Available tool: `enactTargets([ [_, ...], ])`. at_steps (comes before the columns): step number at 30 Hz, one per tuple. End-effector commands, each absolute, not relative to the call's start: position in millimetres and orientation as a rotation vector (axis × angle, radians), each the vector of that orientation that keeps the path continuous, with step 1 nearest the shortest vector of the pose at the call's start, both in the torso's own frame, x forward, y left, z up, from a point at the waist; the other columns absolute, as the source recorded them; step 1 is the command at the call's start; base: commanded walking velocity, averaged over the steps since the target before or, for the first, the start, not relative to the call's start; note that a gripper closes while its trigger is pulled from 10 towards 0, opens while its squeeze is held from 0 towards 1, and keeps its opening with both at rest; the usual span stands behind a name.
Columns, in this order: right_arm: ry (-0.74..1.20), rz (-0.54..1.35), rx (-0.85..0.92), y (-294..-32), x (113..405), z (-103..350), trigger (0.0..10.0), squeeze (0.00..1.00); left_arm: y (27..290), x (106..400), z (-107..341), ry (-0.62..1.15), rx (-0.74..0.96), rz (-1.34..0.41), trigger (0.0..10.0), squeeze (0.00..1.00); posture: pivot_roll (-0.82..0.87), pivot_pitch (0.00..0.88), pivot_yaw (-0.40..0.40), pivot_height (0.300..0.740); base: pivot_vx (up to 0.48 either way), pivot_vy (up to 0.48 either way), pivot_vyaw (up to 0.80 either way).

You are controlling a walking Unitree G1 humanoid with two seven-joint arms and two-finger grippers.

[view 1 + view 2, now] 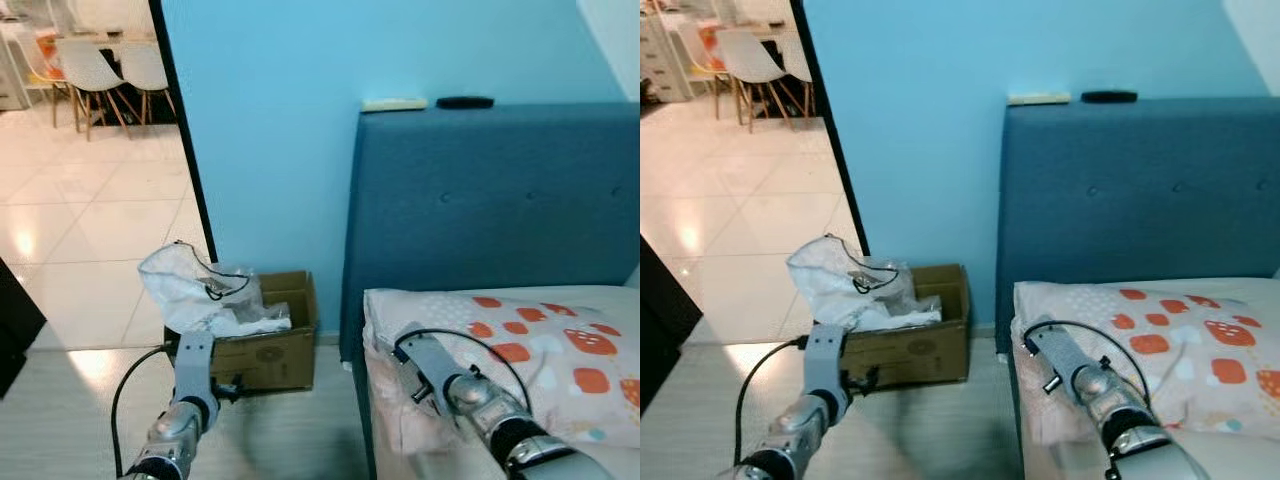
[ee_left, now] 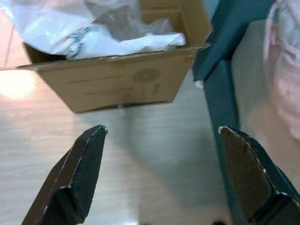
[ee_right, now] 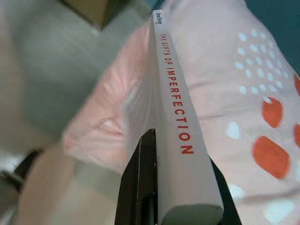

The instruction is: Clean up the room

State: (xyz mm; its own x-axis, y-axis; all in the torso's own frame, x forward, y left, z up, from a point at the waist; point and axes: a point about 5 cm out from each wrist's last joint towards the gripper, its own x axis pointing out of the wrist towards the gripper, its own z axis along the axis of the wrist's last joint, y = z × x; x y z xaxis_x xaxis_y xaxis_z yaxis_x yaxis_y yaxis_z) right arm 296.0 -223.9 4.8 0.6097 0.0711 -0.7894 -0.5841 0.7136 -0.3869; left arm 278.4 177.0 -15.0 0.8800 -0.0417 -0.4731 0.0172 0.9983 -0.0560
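While the right gripper [image 3: 180, 197] clamps a white book [image 3: 180, 108] by its spine above the spotted pillow [image 1: 560, 350] on the bed, the left gripper [image 2: 164, 173] hangs with jaws wide apart over the floor, near a cardboard box [image 1: 270, 350] holding crumpled plastic bags [image 1: 200, 290]

Head stereo pair looks forward and down from standing height, both sharing cardboard box [image 1: 265, 345] and bed [image 1: 560, 350]. Left wrist camera faces box close up; right wrist camera very near pillow [image 3: 234, 93].
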Motion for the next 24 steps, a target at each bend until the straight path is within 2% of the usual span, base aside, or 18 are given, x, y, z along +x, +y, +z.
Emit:
enactTargets([
  [1,1.029,0.452,-0.708,-240.0,272.4,-11.8,10.0,0.00,182.5,276.0,-16.6,0.505,-0.052,-0.019,10.0,0.00,-0.02,0.000,-0.038,0.740,0.000,0.000,0.00],
  [8,1.061,0.484,-0.684,-252.9,271.8,-4.3,10.0,0.00,183.0,275.5,-16.9,0.505,-0.057,-0.020,10.0,0.00,-0.02,0.000,-0.035,0.740,0.000,0.000,0.00],
  [12,1.039,0.581,-0.635,-258.1,272.2,11.3,10.0,0.00,183.1,275.3,-17.0,0.506,-0.057,-0.025,10.0,0.00,-0.03,0.000,-0.030,0.740,0.000,0.000,0.00],
  [15,1.071,0.697,-0.689,-265.8,259.9,23.9,10.0,0.00,182.8,275.1,-17.2,0.507,-0.058,-0.030,10.0,0.00,-0.04,0.000,-0.031,0.740,0.000,0.000,0.00],
  [17,1.071,0.697,-0.689,-265.8,259.9,23.9,10.0,0.00,182.8,275.1,-17.2,0.507,-0.058,-0.030,10.0,0.00,-0.04,0.000,-0.031,0.740,0.000,0.000,0.00],
  [19,1.096,0.712,-0.749,-271.4,255.7,25.2,10.0,0.00,182.6,275.0,-17.3,0.507,-0.059,-0.031,10.0,0.00,-0.04,0.000,-0.031,0.740,0.000,0.000,0.00],
  [20,1.110,0.693,-0.849,-278.6,255.6,23.0,10.0,0.00,182.4,274.9,-17.5,0.508,-0.061,-0.031,10.0,0.00,-0.04,0.000,-0.031,0.740,0.000,0.000,0.00],
  [22,1.110,0.693,-0.849,-278.6,255.6,23.0,10.0,0.00,182.4,274.9,-17.5,0.508,-0.061,-0.031,10.0,0.00,-0.04,0.000,-0.031,0.740,0.000,0.000,0.00],
  [23,1.105,0.683,-0.969,-282.8,256.3,20.3,10.0,0.00,182.1,274.9,-17.5,0.509,-0.062,-0.031,10.0,0.00,-0.04,0.000,-0.032,0.740,0.000,0.000,0.00],
  [24,1.105,0.683,-0.969,-282.8,256.3,20.3,10.0,0.00,182.1,274.9,-17.5,0.509,-0.062,-0.031,10.0,0.00,-0.04,0.000,-0.032,0.740,0.000,0.000,0.00],
])
